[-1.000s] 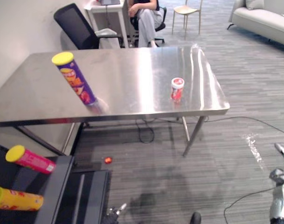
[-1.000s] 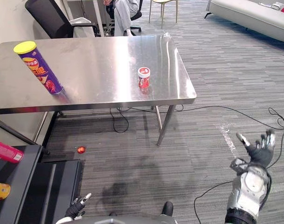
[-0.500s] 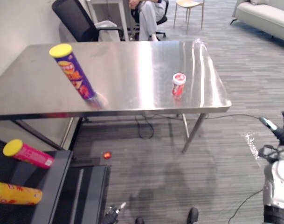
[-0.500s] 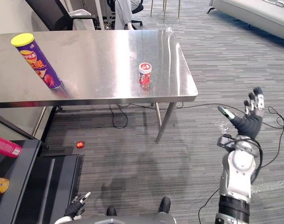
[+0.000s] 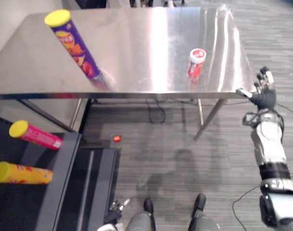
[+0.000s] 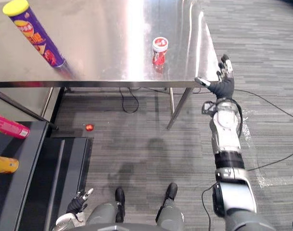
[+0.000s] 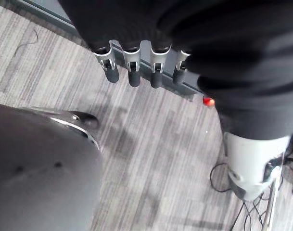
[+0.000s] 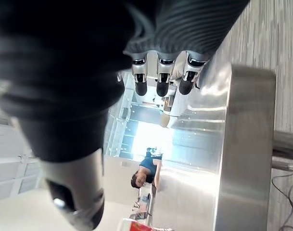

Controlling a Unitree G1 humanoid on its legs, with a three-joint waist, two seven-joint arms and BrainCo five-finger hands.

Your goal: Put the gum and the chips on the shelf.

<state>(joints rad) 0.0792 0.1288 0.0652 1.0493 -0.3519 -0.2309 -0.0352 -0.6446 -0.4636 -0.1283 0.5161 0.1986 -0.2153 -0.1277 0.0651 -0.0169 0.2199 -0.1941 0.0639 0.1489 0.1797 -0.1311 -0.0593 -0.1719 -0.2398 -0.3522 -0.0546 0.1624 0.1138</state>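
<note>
— Where does the gum [image 5: 197,62] sit, and how does it look?

— Upright on the table [image 5: 146,33], near the front edge and toward its right end. It is a short round jar with a white lid and a red label, and nothing touches it.

— Which hand is nearer to it?

— The right hand [image 5: 262,96]. It is raised just beside the table's front right corner with fingers straight and spread, holding nothing. From that hand the gum lies forward and to the robot's left, over the edge, near but apart. The next move probably calls for a short reach inward across the corner, with the fingers closing round the jar's sides.

— And the chips [image 5: 74,45]?

— A tall purple tube with a yellow lid, apparently standing on its base at the table's left end, its long axis pointing up. It is well apart from the gum and from the right hand.

— The left hand [image 6: 76,204]?

— Low at the robot's side, well below the table. Its wrist view shows its fingers [image 7: 132,72] straight and empty.

— The goal?

— The dark shelf [image 5: 64,163] at lower left, where a pink can [image 5: 35,136] and a yellow can [image 5: 21,173] stand upright.
</note>
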